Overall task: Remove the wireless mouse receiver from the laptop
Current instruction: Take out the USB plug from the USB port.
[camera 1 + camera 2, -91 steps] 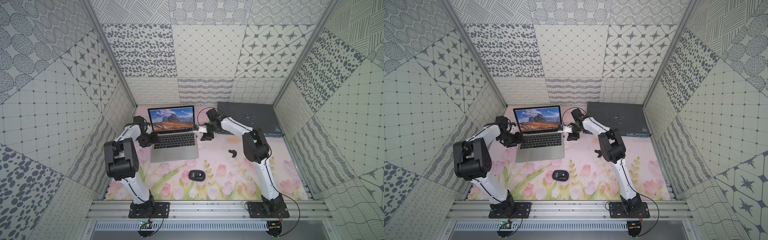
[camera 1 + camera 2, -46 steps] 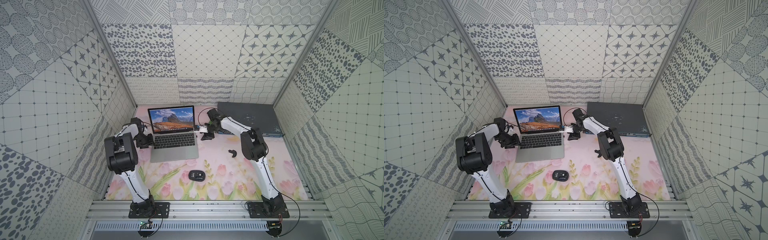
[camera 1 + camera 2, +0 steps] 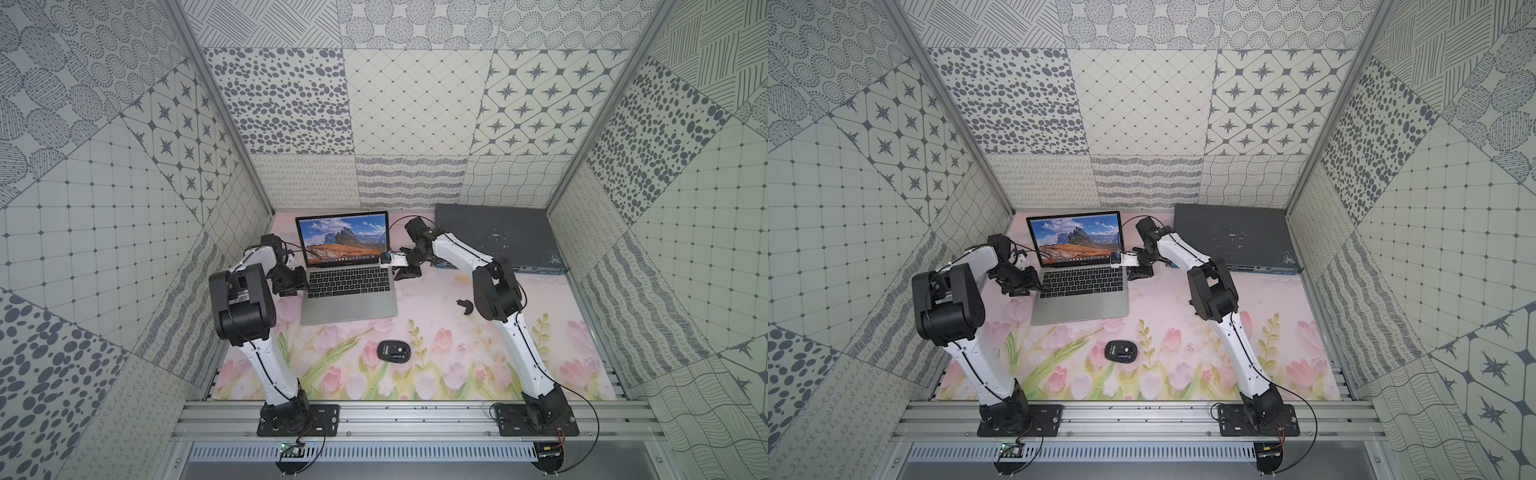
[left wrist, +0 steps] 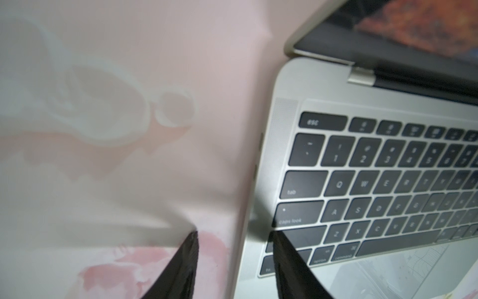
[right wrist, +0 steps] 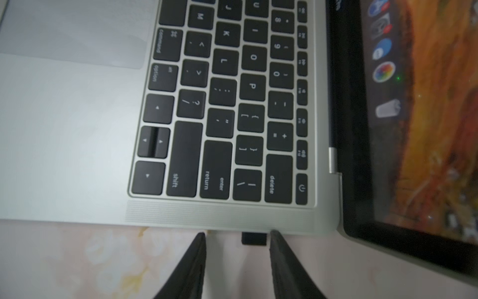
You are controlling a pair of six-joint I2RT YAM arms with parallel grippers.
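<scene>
Here's the right gripper, spread around the wireless mouse receiver. Centre it, pinch firmly, pull straight out. The left gripper, also spread, straddles the laptop edge.

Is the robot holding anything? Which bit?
Nothing is held yet. The right gripper stands open around the wireless mouse receiver, which sticks out of the laptop's side. The left gripper is open too, gripping nothing.
</scene>
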